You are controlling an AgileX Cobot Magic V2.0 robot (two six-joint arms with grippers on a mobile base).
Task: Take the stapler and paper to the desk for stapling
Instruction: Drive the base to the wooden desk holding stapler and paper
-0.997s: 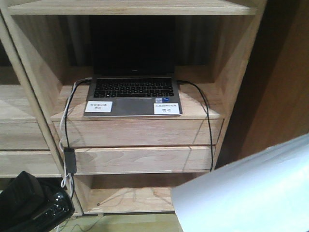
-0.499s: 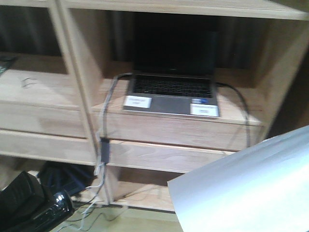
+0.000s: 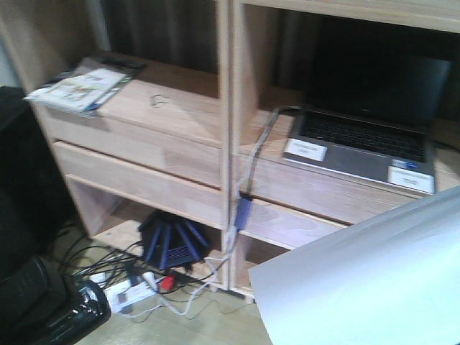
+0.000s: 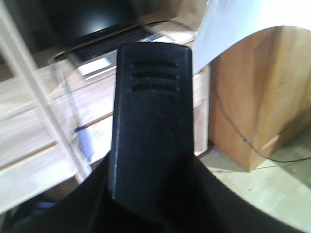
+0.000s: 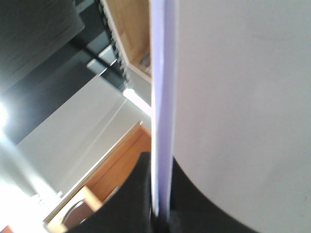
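Note:
My left gripper [image 4: 153, 191] is shut on a black stapler [image 4: 150, 111], which stands up between the jaws and fills the middle of the left wrist view. In the front view they show only as a dark, shiny mass at the bottom left [image 3: 65, 309]. My right gripper [image 5: 160, 216] is shut on a white sheet of paper [image 5: 233, 97], seen edge-on in the right wrist view. The paper also fills the bottom right of the front view [image 3: 366, 287] and shows at the top right of the left wrist view [image 4: 233, 24].
A wooden shelf unit [image 3: 226, 144] stands ahead, with an open laptop [image 3: 363, 140] on its right shelf and magazines [image 3: 79, 88] on its left shelf. Cables, a power strip [image 3: 133, 291] and a blue-black device [image 3: 172, 244] lie on the floor below.
The front view has swung left: the laptop slid from the centre to the right, and the left shelf, magazines and floor cables came into view. Stapler and paper stay held.

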